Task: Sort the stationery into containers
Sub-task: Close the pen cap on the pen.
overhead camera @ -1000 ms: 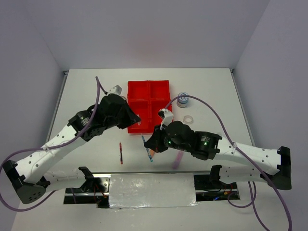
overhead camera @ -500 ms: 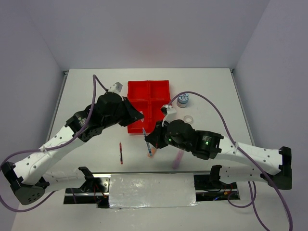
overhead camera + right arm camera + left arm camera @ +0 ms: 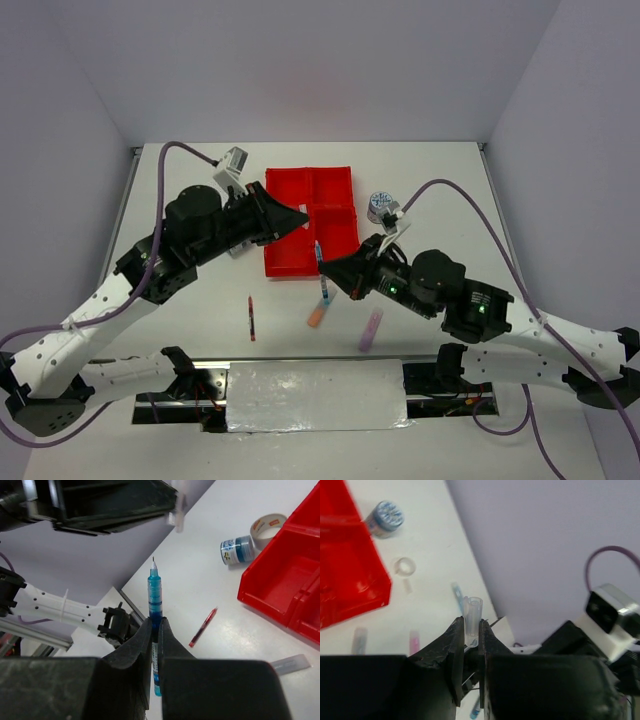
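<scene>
We log both arms reaching inward; left gripper [image 3: 471,630] pinches, apparently, a clear cap [image 3: 472,607]; right gripper [image 3: 155,622] clamps blue pen [image 3: 154,592].

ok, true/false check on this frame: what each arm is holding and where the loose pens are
1. The right fingers are shut on a blue pen. True.
2. The red pen lies inside the tray. False: it lies on the table, outside the tray.
3. The left fingers pinch a clear cap. True.
4. The orange highlighter is held by the right fingers. False: it lies loose on the table, below the held pen in the top view.
</scene>
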Motion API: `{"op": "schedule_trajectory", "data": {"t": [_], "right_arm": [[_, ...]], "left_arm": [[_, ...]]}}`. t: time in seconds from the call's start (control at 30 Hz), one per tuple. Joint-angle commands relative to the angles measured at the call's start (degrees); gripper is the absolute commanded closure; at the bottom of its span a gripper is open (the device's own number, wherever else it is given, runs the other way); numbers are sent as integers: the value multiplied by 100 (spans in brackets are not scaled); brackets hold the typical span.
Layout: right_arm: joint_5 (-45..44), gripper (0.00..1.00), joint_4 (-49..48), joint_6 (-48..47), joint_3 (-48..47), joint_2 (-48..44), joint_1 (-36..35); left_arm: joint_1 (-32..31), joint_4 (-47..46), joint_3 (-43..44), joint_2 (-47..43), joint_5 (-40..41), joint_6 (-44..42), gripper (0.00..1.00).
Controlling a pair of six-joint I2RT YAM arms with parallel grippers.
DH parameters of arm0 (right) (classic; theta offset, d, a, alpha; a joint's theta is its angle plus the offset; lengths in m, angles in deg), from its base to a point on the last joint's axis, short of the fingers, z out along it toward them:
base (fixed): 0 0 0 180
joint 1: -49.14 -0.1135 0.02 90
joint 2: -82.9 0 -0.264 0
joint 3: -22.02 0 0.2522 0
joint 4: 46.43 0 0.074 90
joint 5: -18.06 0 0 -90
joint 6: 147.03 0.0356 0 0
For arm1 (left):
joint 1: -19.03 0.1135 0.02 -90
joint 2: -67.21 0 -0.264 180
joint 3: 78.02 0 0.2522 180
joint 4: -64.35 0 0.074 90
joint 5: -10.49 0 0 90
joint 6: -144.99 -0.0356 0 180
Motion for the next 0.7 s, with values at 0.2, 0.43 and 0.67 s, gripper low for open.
{"op": "schedule_trajectory", "data": {"t": [0.2,0.43,0.67], "right_arm": [[-181,100,-256,-425,-392,195,-36],[-23,100,-283,-425,-524,265,-44],[135,100,-273,-399,-463,248,-44]], "left_arm": [[-23,-1611,-191,-407,-729,-461,100],[-23,-1708,-217,-346,-1072,-672,100],[-23,-1998,-261,-372,-1397,-708,100]]}}
